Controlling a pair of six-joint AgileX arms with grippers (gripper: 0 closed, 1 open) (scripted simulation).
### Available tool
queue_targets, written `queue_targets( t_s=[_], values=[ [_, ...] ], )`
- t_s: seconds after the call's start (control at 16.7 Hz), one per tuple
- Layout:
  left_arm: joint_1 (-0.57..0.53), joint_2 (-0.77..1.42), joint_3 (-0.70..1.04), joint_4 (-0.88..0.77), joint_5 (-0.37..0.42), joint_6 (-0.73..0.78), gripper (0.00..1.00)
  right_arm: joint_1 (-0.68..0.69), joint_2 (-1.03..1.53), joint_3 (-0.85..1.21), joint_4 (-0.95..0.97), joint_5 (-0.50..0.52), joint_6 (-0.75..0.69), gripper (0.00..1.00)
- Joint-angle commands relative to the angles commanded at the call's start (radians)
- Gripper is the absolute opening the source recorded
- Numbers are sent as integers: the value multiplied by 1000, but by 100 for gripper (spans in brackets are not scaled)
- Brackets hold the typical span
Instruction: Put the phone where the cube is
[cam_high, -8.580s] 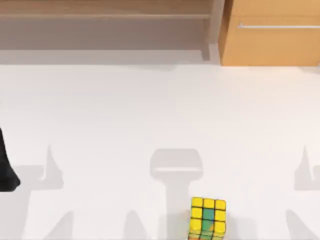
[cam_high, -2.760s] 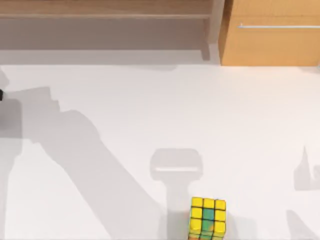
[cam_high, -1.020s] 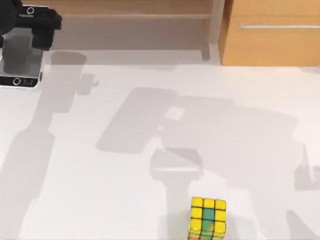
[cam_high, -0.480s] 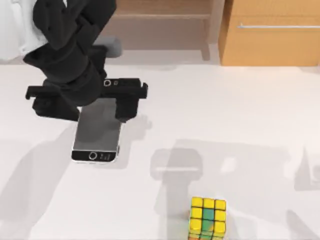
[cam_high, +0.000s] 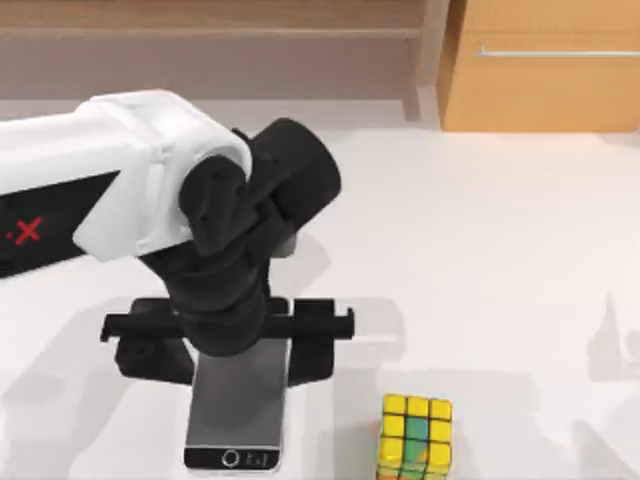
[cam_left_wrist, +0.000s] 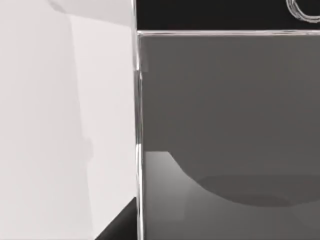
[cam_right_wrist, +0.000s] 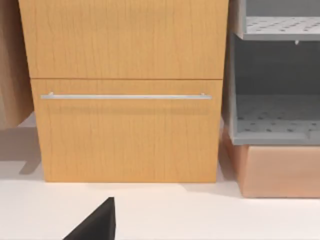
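The phone is a grey slab with a dark end edge, held flat near the table's front edge. My left gripper is shut on its long sides, one black finger on each side. The cube, yellow with green centre tiles, stands on the table just right of the phone, with a gap between them. In the left wrist view the phone's grey face is seen from very close. A black fingertip of my right gripper shows in the right wrist view.
A wooden drawer cabinet stands at the back right, with an open shelf unit to its left. The right wrist view faces the cabinet drawer and a grey shelf. The white table spreads between cabinet and cube.
My left arm has swung from the back left toward the front middle with the phone in its grip, ending just left of the cube. The cube has not moved.
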Motion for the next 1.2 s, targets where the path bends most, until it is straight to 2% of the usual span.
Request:
queue_targets(
  t_s=[0.3,1.2],
  values=[
    [-60,0,-58,16,-21,-92,0,0,0,0,0,0,0,100],
    [-55,-4,-72,74,-21,-92,0,0,0,0,0,0,0,100]
  ],
)
